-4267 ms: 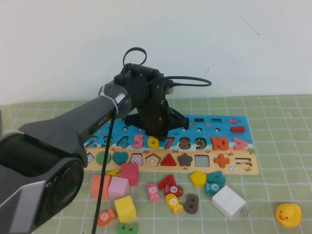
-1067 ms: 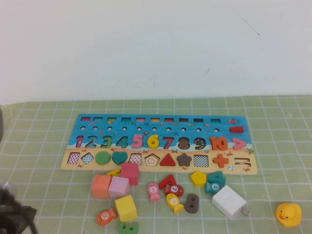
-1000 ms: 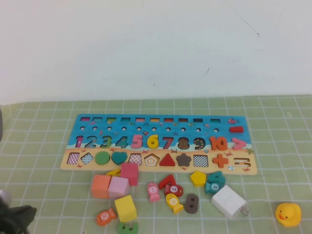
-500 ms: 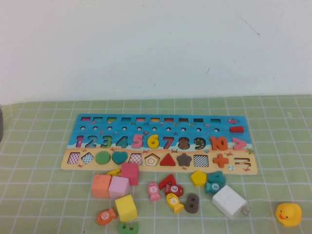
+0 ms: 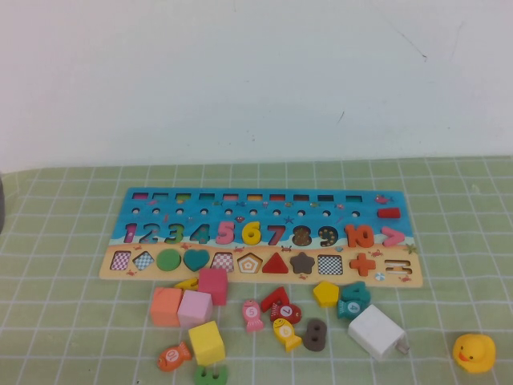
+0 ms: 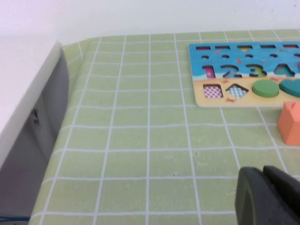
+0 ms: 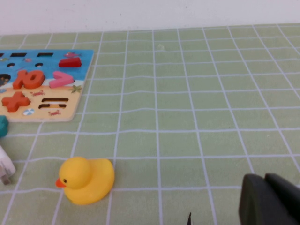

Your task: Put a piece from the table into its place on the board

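Left wrist view: left gripper (image 6: pixel 269 197) closed, empty.

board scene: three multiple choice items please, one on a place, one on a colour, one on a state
1. Where is the 6? A in its slot on the board B loose among the cubes C in an end effector
2. What colour is the heart? A red B teal C yellow
3. How is the left end effector? A open B shut on a cube C shut, empty

1 A, it sits between 5 and 7.
2 B, teal, beside the green circle.
3 C, closed over bare cloth off the board's left end.
The right end effector is over cloth near the duck.
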Motion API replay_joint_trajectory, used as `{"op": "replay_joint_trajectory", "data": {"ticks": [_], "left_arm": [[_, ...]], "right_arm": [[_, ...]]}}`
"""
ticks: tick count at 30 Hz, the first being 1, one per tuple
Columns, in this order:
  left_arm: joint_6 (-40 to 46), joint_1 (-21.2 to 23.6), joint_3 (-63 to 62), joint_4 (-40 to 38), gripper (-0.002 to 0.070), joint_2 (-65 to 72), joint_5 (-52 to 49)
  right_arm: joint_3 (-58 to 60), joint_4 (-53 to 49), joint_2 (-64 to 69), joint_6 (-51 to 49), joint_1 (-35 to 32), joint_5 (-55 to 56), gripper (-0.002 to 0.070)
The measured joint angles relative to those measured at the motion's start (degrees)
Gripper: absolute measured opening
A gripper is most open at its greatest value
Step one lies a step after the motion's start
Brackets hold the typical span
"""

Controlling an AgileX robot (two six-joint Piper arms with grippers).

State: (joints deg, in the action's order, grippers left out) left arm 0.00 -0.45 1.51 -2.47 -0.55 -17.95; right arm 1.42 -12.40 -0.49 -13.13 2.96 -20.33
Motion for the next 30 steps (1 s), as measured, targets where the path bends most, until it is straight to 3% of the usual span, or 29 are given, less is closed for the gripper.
{"op": "replay_joint_trajectory", "data": {"ticks": [30], "left_arm": [[0.00, 0.00, -0.21, -0.75, -0.0001, 0.00, -0.81]], "right_arm": [[0.00, 0.00, 0.00, 0.00, 0.00, 0.00, -0.0001]]}}
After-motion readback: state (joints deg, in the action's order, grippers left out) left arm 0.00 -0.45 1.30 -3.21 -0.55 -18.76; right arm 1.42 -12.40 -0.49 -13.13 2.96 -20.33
